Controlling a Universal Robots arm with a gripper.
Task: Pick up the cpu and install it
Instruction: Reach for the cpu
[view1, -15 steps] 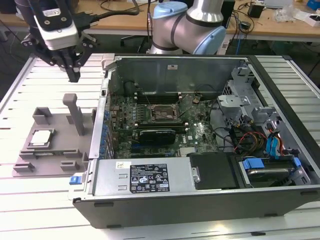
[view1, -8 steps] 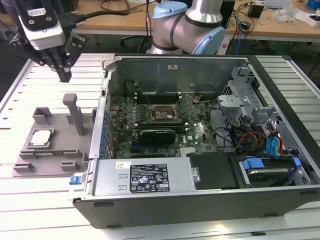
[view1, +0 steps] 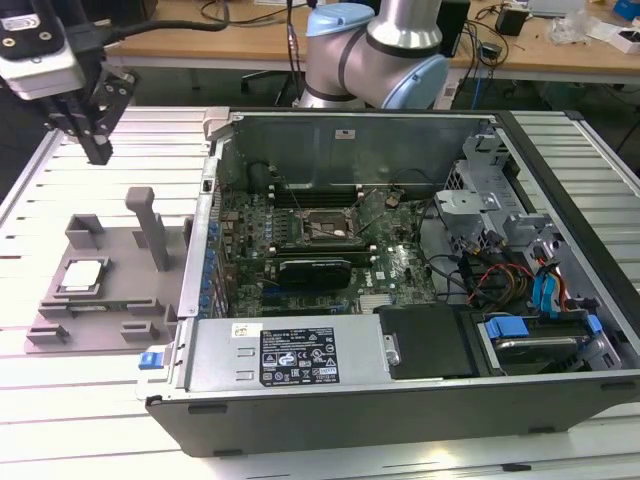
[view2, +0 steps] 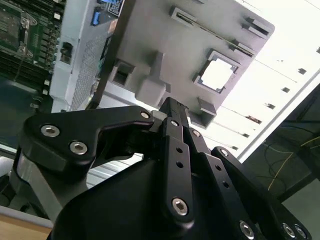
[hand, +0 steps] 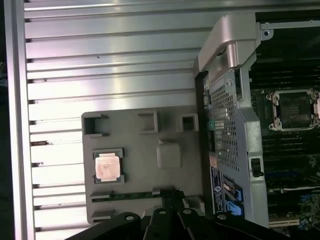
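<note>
The cpu (view1: 83, 277) looks light, stiff and fragile in its tray (view1: 122, 288); best gripped by opposite edges. The gripper (view1: 100, 153) hangs closed and empty.

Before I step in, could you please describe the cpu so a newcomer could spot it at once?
Find the open computer case; beside it, on the exterior view's left, a grey holder tray lies on the slatted table. The cpu sits in the tray's square recess, the only shiny silver square among dull grey blocks.

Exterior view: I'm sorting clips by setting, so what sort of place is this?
Probably a robotics lab: an open computer case on a slotted metal table, a robot arm's base, and cable-strewn wooden desks behind.
</note>
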